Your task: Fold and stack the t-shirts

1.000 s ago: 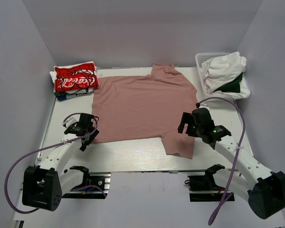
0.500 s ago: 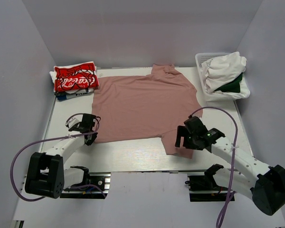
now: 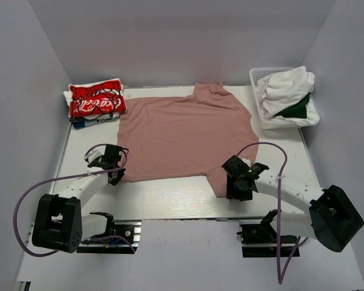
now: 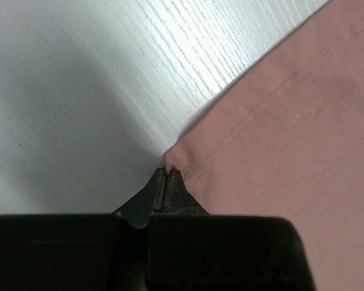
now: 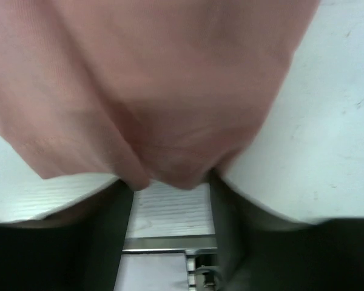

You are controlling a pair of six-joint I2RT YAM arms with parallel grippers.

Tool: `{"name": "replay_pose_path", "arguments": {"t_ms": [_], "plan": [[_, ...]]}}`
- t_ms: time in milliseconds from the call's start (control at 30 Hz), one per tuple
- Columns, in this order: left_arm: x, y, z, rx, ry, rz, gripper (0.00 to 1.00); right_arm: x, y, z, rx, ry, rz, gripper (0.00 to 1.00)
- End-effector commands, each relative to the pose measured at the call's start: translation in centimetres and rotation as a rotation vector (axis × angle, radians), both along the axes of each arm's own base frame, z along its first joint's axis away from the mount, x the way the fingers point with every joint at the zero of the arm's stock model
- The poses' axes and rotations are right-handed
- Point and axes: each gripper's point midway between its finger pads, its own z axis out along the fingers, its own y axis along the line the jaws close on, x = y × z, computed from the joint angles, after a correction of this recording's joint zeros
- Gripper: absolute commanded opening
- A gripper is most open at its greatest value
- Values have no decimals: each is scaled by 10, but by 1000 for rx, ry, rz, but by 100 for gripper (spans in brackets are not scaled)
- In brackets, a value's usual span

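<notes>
A dusty-pink t-shirt (image 3: 182,133) lies spread flat on the white table, neck toward the right side. My left gripper (image 3: 116,176) is shut on its near-left hem corner; in the left wrist view the corner (image 4: 173,159) peeks out of the shut tips (image 4: 168,171). My right gripper (image 3: 238,187) is low over the near-right sleeve. In the right wrist view its fingers (image 5: 124,200) stand apart, with the pink cloth (image 5: 170,73) puckering between them. A folded red t-shirt (image 3: 97,100) with white script tops a stack at the far left.
A white lattice basket (image 3: 258,76) at the far right holds white t-shirts (image 3: 288,85) and a dark green one (image 3: 298,109). The table's near edge and metal rail (image 5: 170,245) lie close behind my right gripper. Grey walls enclose three sides.
My left gripper moved a little nearer the hem corner and shut on it. My right arm swung down and toward the near edge onto the near-right sleeve, and its jaws have narrowed around the cloth.
</notes>
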Motion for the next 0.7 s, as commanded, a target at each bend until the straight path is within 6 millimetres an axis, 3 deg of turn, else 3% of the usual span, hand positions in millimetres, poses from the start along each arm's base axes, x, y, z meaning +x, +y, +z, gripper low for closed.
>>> {"name": "replay_pose_path", "arguments": {"t_ms": [0, 33, 100, 133, 200, 367, 500, 667], "plan": [[-15, 0, -4, -9, 42, -15, 0, 0, -1, -14, -22, 4, -44, 45], [-15, 0, -4, -9, 43, -15, 0, -3, -5, -17, -33, 11, -60, 31], [-17, 0, -3, -9, 44, -15, 0, -9, -8, -17, -46, 31, -56, 15], [-17, -2, -3, -18, 46, -19, 0, -12, -4, -15, -29, 45, -53, 0], [-18, -4, -4, -28, 51, -33, 0, -25, -5, -8, -25, 87, -48, 0], [-38, -12, -12, -76, 120, -42, 0, -54, 14, 19, 91, 169, -44, 0], [-54, -13, -14, -97, 140, -50, 0, -80, 13, 30, 75, 228, -54, 0], [-59, -16, -4, -108, 128, -65, 0, -90, 16, 33, 75, 226, -32, 0]]}}
